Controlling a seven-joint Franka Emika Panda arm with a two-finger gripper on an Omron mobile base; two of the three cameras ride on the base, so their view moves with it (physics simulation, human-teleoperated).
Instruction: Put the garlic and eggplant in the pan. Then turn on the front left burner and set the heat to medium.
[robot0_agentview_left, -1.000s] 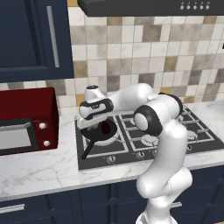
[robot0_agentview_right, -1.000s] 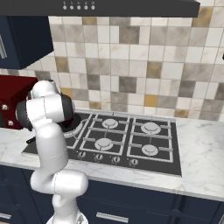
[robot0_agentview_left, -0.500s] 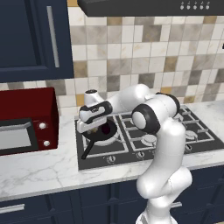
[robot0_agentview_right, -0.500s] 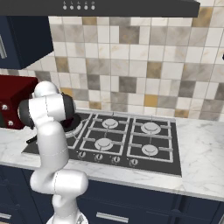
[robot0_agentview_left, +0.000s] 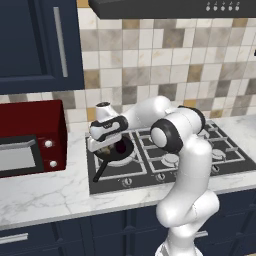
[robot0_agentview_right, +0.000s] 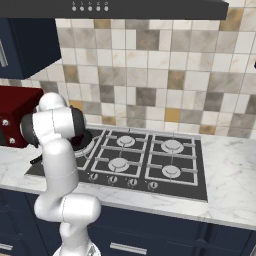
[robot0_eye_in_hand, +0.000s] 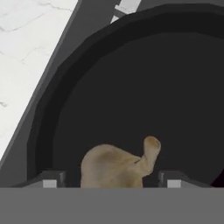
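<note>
While inside the pan (robot0_eye_in_hand: 131, 78), garlic (robot0_eye_in_hand: 116, 166) sits between gripper (robot0_eye_in_hand: 108, 180) tips.

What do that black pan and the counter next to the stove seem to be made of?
The pan looks like dark metal with a matte, non-shiny coating: its inside is flat black with no glints, though a rendered picture leaves the exact metal open. The counter looks like polished white marble or a marble-look stone, going by its pale surface crossed with faint grey veins.

Red microwave (robot0_agentview_left: 27, 137) on marble counter (robot0_agentview_left: 45, 190), left of hob; range hood (robot0_agentview_left: 170, 7) overhead.
</note>
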